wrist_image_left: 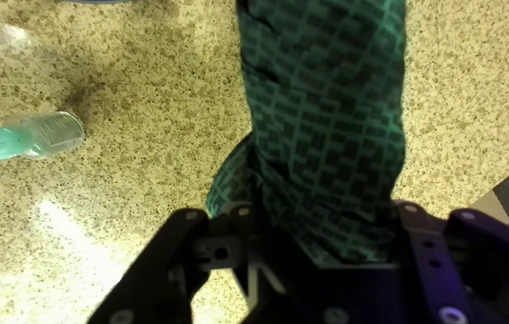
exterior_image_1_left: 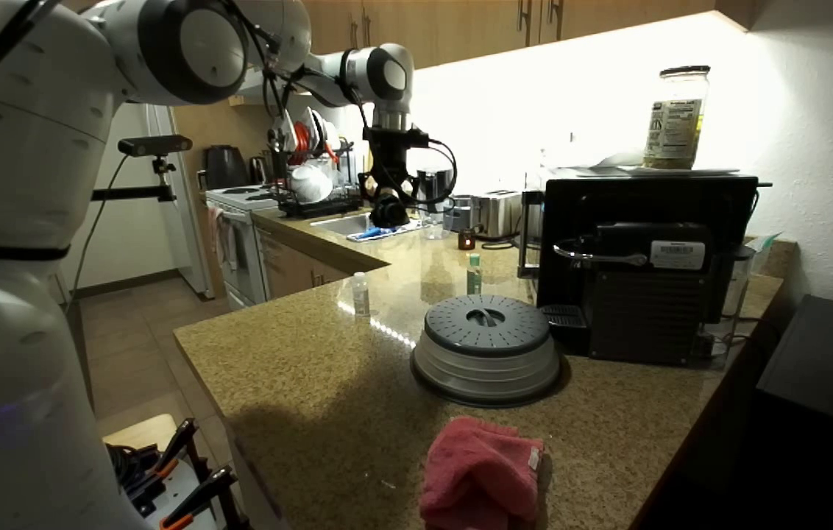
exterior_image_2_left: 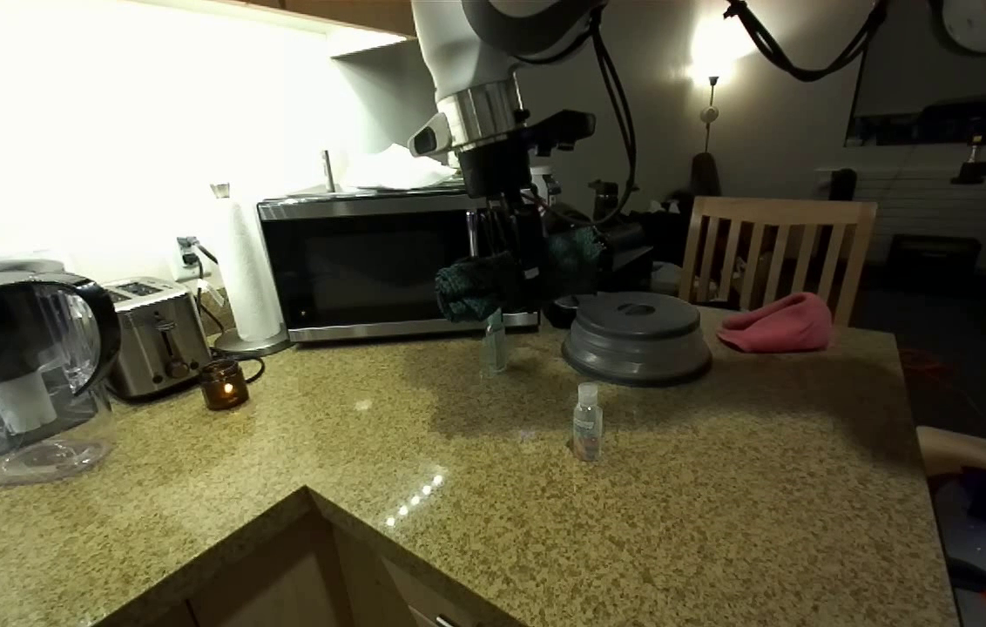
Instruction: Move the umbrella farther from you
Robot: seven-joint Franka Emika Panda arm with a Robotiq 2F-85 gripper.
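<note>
The umbrella is a folded, dark green-teal bundle of patterned cloth. In the wrist view the umbrella (wrist_image_left: 326,117) lies between the two fingers of my gripper (wrist_image_left: 324,209) and runs up past the frame's top edge. In an exterior view the umbrella (exterior_image_2_left: 469,289) hangs level in my gripper (exterior_image_2_left: 517,270), above the counter, and sticks out on both sides of the fingers. In an exterior view my gripper (exterior_image_1_left: 390,188) is up near the sink, with the umbrella's dark end (exterior_image_1_left: 389,212) facing the camera. The fingers are shut on the umbrella; their inner faces are hidden.
A green-capped bottle (exterior_image_2_left: 495,347) stands below the umbrella in an exterior view. A clear bottle (exterior_image_2_left: 587,424), the grey domed lid (exterior_image_1_left: 490,353) and a pink cloth (exterior_image_1_left: 481,471) are on the counter. A microwave (exterior_image_2_left: 371,270), toaster (exterior_image_2_left: 160,340), candle jar (exterior_image_2_left: 224,385) and water pitcher (exterior_image_2_left: 18,383) stand behind.
</note>
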